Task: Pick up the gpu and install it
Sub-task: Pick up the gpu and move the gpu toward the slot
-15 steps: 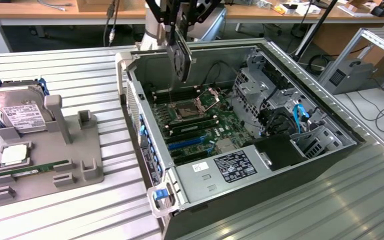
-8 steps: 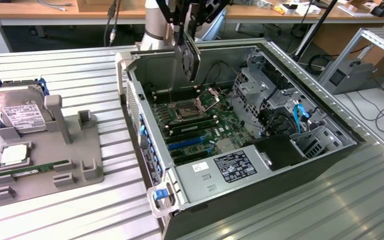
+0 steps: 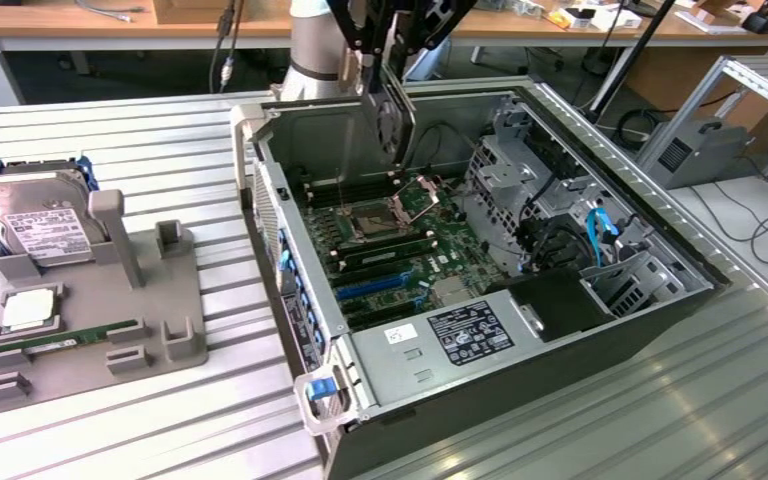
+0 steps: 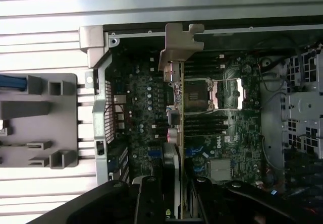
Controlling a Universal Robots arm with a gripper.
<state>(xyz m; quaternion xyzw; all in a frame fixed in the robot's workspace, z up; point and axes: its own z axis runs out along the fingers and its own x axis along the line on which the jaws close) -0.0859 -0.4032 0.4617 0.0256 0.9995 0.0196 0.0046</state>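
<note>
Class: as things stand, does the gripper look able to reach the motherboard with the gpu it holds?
Probably yes. The case is open on top, the gripper holds the gpu upright above the motherboard, and nothing visible lies between them.

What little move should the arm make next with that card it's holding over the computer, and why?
Probably turn it about a quarter turn, to line it up with the slots. The gripper holds the gpu on edge above the open computer case, clear of the motherboard below, so it is not yet seated. It now stands crosswise to the slots.
</note>
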